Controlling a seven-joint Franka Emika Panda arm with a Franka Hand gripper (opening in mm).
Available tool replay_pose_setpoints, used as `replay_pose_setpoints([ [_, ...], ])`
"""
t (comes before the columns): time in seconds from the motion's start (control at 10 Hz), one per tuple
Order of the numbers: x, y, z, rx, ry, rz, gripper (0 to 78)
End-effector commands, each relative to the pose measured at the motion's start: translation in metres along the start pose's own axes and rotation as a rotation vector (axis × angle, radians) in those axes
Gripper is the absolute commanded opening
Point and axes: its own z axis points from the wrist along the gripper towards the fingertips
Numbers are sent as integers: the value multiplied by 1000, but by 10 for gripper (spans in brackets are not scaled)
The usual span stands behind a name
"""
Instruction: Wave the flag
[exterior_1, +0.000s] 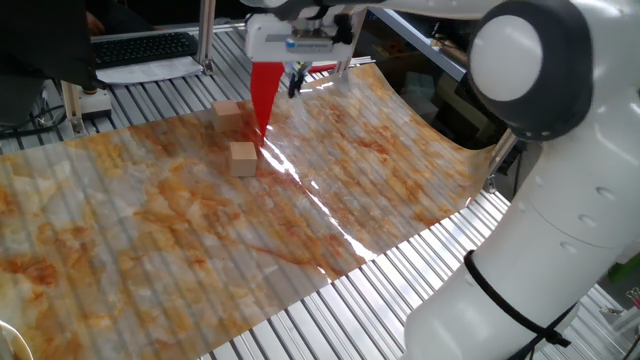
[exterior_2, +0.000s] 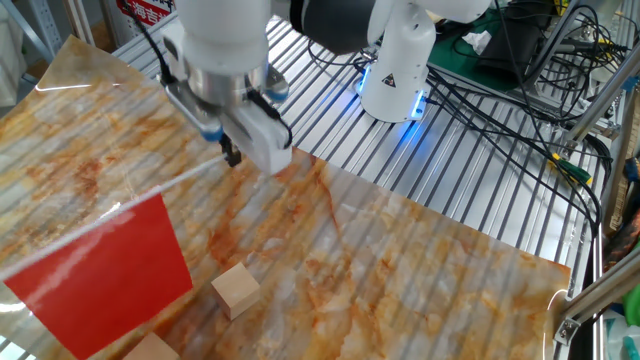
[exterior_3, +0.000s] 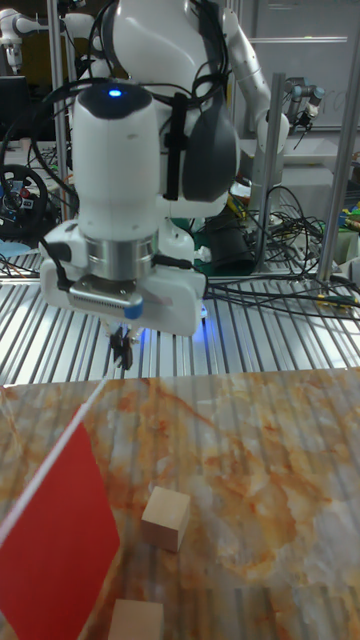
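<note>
The flag (exterior_2: 100, 265) is a bright-red cloth rectangle on a thin white stick (exterior_2: 190, 175), held in the air above the marbled sheet. My gripper (exterior_2: 231, 155) is shut on the stick's end, with the cloth hanging out to the left and below it. From the one fixed view the flag (exterior_1: 263, 93) hangs edge-on under the gripper (exterior_1: 296, 80), over the far part of the sheet. In the tall fixed view the red cloth (exterior_3: 58, 535) fills the lower left, below and left of the gripper (exterior_3: 122, 355).
Two tan wooden blocks (exterior_1: 241, 158) (exterior_1: 228, 111) sit on the marbled orange sheet (exterior_1: 330, 190) near the flag. A slatted metal table (exterior_2: 450, 170) lies beyond the sheet. Cables (exterior_2: 540, 90) and the robot base (exterior_2: 395, 75) stand at the back.
</note>
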Motion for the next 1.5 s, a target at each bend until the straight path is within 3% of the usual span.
replay_pose_setpoints([
  [0.1, 8, -11, -12, 16, -95, 43, 11],
  [0.2, 9, -13, -14, 28, -107, 47, 11],
  [0.3, 12, -20, -18, 71, -128, 17, 11],
  [0.6, 9, -40, -27, 93, -131, -104, 11],
  [0.8, 7, -40, -27, 98, -130, -100, 11],
  [1.2, 8, 2, -28, 111, -110, -26, 11],
  [1.5, 12, 47, -22, 106, -105, 34, 11],
])
